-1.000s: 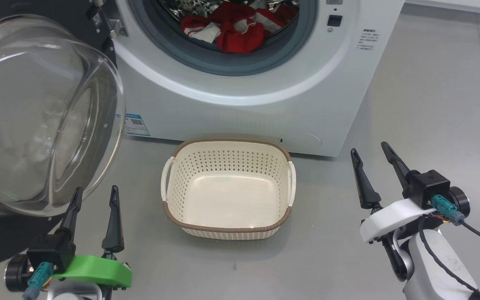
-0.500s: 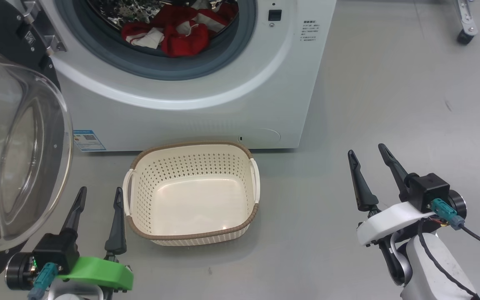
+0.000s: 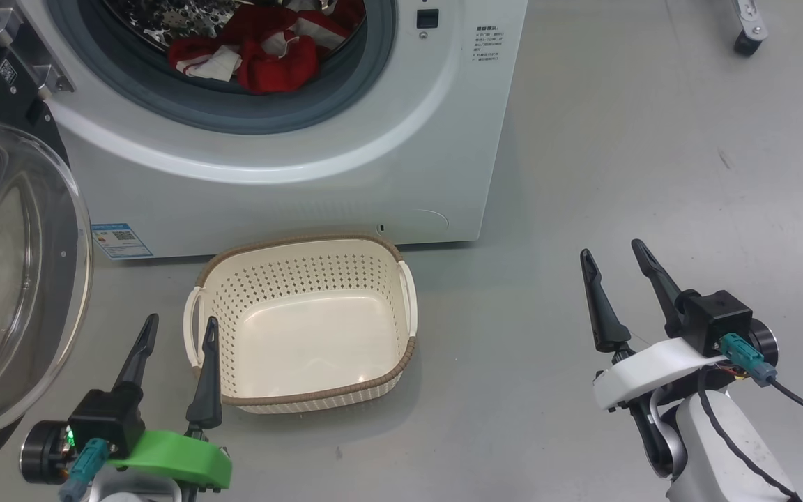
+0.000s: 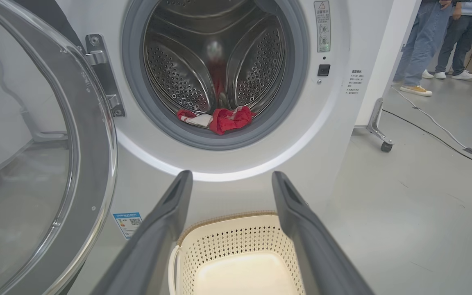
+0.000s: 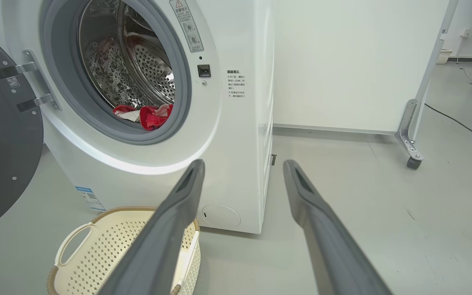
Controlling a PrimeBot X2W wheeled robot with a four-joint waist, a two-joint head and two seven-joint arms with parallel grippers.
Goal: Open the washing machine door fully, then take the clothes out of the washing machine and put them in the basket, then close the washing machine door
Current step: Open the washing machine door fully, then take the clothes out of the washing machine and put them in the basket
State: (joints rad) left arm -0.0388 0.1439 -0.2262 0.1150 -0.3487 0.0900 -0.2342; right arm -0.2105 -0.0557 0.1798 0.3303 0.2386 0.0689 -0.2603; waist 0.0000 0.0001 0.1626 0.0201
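Low in the drum mouth of the washing machine (image 3: pixel 373 139) lie the clothes (image 3: pixel 248 59), up and ahead of both hands. The left hand (image 3: pixel 182 321), spread apart, looks nearer than the right hand (image 3: pixel 611 248), likewise apart.

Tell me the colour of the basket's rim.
Brown, woven-look; the basket shows best in the head view.

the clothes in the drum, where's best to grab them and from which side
Likely the bunched red fold at the front of the clothes, just behind the grey seal. Come in from the front through the open mouth, fingers pinching downward: the heap lies low on the drum floor, humped there.
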